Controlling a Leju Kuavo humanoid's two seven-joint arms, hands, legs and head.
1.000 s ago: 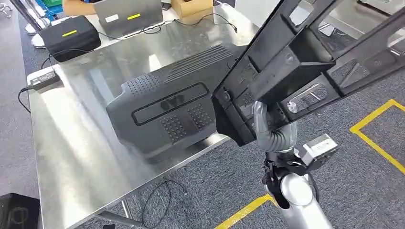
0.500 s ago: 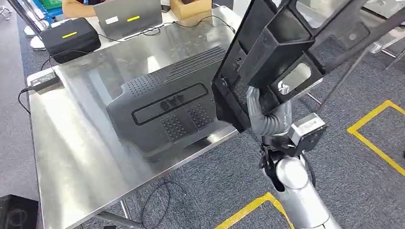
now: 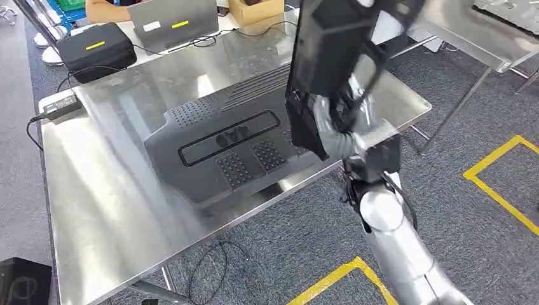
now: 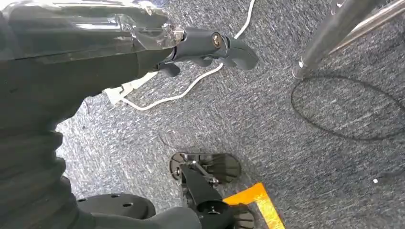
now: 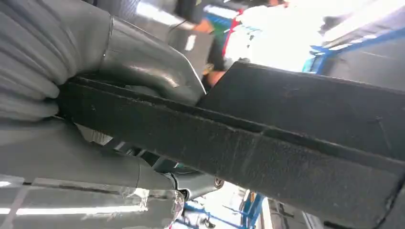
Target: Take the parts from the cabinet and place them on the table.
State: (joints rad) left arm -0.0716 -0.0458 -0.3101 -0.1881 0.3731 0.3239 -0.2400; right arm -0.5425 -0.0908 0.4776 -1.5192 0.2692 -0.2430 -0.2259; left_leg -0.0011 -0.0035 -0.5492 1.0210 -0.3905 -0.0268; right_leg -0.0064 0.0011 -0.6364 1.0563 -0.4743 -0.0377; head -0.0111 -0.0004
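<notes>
R hand (image 3: 337, 130) grips black frame part (image 3: 330, 57), swung upright over table (image 3: 95, 190) edge since 1s ago; L hand (image 4: 210, 45) holds nothing

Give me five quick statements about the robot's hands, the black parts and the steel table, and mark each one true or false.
1. The right hand grips a black plastic part. True.
2. That held part lies flat on the steel table. False: it is raised steeply on end above the table's near edge.
3. A large black perforated cover already rests on the table. True.
4. The left hand holds a second part. False: in the left wrist view it holds nothing and hangs over grey carpet.
5. The black case with a yellow label sits on the floor. False: it stands at the table's far corner.
</notes>
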